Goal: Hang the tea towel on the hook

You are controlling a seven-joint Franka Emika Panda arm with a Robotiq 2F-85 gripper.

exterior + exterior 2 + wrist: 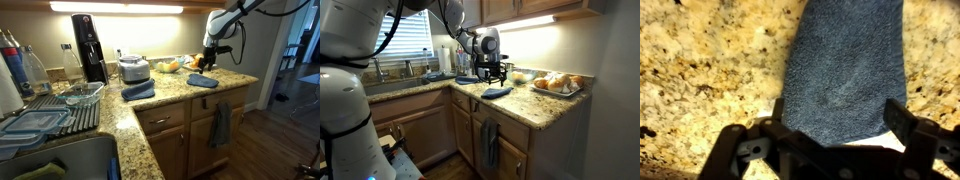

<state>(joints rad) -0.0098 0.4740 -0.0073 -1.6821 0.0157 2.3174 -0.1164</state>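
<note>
Black two-finger pincer is gaping wide, gripping nothing, hovering over thin medium-blue tea towel nr granite bench's end edge.

**A Home Kitchen**

Speckled granite counter lies under the gripper, with wooden drawers and cabinet doors below it. Well away along the counter are a sparkling water maker, a dish rack and a sink. A plate of food sits near the gripper, and strip lighting glows above.
</note>
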